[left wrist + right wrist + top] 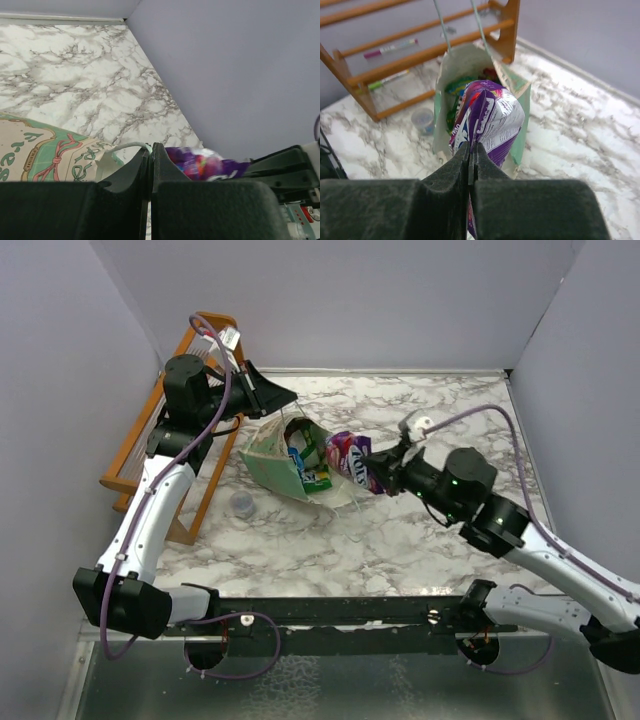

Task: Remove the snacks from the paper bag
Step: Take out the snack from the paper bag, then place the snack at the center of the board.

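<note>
The right gripper [470,148] is squeezing shut on the purple packet [489,122], pinching it by its near end. The packet is sitting right at the mouth of the bag [270,468], and most of it looks to be outside. Holding it by the end is a good idea, I think, because the fingers are not having to reach into the bag.

The left gripper [151,150] is pinching shut on the bag's white string [124,147]. From the right wrist, the strings are running up tight from the bag. I think this is holding the bag back so it is not sliding along with the packet, and it is helping the mouth stay open.

The bag is leaning over on its side on the table [420,560], with its mouth pointing at the right arm. More snacks [452,100] are waiting inside, green and yellow ones.

A little clear cup [243,504] is sitting just beside the bag. The orange rack [150,455] is standing by the left wall, with pens lying behind its bars. Neither one is blocking the packet, since bare table is lying on the right side. Only the bag's own edge is close enough to catch it.
</note>
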You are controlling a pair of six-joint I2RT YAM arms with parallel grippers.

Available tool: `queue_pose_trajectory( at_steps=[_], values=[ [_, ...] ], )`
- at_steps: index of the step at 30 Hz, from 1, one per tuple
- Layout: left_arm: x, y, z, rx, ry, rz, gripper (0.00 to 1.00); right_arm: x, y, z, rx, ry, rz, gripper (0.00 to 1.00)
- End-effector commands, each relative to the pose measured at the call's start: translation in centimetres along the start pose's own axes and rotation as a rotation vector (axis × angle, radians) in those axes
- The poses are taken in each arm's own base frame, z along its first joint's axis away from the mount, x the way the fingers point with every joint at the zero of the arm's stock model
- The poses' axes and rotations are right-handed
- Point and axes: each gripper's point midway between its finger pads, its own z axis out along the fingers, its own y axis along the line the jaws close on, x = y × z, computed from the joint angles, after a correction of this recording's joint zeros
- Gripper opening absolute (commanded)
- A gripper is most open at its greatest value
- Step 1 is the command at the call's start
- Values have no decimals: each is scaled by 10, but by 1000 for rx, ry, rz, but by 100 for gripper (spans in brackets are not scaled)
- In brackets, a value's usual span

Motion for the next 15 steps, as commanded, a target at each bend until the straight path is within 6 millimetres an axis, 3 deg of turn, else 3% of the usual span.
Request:
queue_pose_trajectory(
  at_steps=[1,5,10,13,15],
  values=[
    [-26,-23,-13,21,-83,99,0,-48,-20,-41,95,-223,-7,1],
    [-25,-19,-11,15,-76,92,0,-55,-57,-69,297,-320,21,2],
    [-25,-19,-10,16,-70,82,0,-27,-128,-92,765,-322,34,2],
    [-25,-20,-10,14,-63,82,0,1,-150,-81,933,-248,4,2],
    [-24,-19,-10,10,-59,81,0,20,-157,-56,904,-179,36,2]
  ],
)
